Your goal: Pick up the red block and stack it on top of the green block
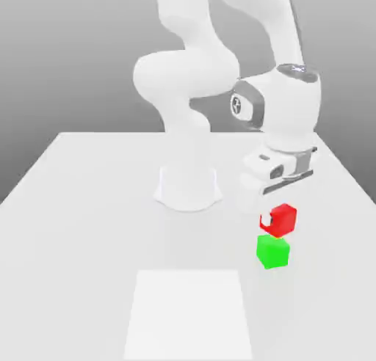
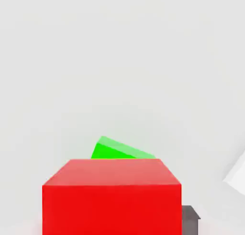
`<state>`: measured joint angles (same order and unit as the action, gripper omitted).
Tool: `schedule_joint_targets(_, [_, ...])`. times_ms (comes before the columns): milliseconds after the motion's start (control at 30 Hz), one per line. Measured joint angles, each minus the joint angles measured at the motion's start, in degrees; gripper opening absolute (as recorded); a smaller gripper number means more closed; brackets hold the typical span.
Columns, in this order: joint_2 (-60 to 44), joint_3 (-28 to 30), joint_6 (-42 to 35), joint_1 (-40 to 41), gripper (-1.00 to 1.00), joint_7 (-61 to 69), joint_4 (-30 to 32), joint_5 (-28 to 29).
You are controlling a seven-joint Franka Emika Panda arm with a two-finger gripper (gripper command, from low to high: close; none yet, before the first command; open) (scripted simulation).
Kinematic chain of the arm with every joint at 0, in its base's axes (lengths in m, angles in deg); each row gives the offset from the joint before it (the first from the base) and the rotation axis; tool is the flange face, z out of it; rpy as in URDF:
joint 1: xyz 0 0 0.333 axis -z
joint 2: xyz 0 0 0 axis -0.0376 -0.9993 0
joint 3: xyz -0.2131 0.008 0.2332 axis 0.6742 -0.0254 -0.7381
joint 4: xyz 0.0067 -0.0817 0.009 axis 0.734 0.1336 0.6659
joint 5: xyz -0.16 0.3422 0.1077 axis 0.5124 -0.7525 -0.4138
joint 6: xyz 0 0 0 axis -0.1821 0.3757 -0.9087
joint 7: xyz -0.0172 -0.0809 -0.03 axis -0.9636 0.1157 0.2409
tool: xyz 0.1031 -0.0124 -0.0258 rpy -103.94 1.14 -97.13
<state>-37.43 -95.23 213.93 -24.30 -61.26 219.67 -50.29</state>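
Observation:
The red block (image 1: 283, 218) hangs off the table between the fingers of my gripper (image 1: 277, 221), which is shut on it. Directly beneath it sits the green block (image 1: 273, 252) on the white table, towards the exterior view's right. The gap between the two cubes is very small, and I cannot tell whether they touch. In the hand view the red block (image 2: 112, 197) is close in front, and the green block (image 2: 117, 150) peeks out from behind its upper edge, mostly hidden. One dark fingertip (image 2: 190, 219) shows beside the red cube.
The arm's white base (image 1: 188, 192) stands on the table (image 1: 81, 205) behind and to the exterior view's left of the blocks. A lighter square patch (image 1: 189, 312) lies near the front edge.

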Motion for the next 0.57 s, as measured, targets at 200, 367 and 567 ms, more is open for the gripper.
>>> schedule_joint_targets(200, [-3.12,0.18,3.02,0.31,1.00,-1.26,-0.07,1.89])
schedule_joint_targets(367, [0.21,0.70,-0.20,-0.66,1.00,-0.05,0.01,0.10])
schedule_joint_targets(567, [11.81,2.74,-11.35,-3.81,1.00,2.48,0.44,-3.68])
